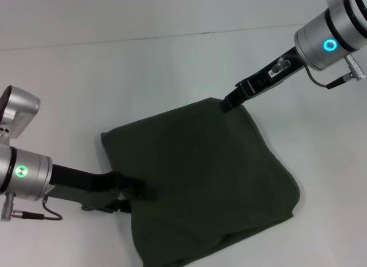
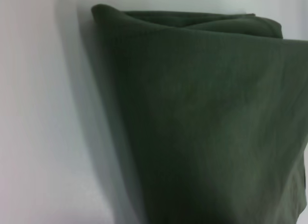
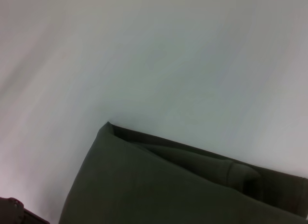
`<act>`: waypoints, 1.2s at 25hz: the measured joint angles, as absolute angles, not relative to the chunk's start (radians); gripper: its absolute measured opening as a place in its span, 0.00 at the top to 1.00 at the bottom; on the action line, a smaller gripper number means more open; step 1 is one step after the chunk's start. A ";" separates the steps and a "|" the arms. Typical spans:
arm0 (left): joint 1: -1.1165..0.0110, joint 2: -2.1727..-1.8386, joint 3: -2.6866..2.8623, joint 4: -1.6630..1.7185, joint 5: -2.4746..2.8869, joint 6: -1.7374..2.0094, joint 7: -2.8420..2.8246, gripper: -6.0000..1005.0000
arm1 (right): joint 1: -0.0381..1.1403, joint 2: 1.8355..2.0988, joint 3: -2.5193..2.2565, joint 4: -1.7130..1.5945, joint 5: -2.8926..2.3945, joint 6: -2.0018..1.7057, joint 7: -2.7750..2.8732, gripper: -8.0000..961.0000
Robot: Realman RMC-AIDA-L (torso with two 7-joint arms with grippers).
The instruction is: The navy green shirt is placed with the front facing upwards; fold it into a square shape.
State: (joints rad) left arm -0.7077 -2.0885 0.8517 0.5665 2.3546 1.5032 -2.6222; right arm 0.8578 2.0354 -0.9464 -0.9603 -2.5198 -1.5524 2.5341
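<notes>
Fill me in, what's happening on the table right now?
Both arms are working a dark green shirt on the white table. It is already folded into a rough square with layered edges; no print shows. The right claw is at the far corner, the left claw at the near left edge. The left claw is open; whether the right is gripping the cloth can't be seen.

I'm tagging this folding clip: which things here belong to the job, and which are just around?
Part of the job:
- navy green shirt, already folded into a rough square
- left gripper at its near-left edge
- right gripper at its far corner

Just around:
- white table; nothing else lies on it
</notes>
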 joint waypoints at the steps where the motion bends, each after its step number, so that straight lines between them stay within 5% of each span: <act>1: -0.708 -2.088 0.857 0.567 2.355 1.503 -2.622 0.24 | 0.857 2.035 -0.946 -0.960 -2.519 -1.552 2.534 0.68; 3: -0.708 -2.088 0.865 0.569 2.356 1.503 -2.623 0.24 | 0.855 2.035 -0.946 -0.960 -2.517 -1.552 2.534 0.68; 14: -0.703 -2.079 0.879 0.598 2.358 1.511 -2.624 0.68 | 0.852 2.033 -0.945 -0.961 -2.515 -1.552 2.537 0.68; 30: -0.664 -2.030 0.739 0.691 2.476 1.527 -2.641 0.89 | 0.847 2.032 -0.945 -0.960 -2.519 -1.552 2.542 0.68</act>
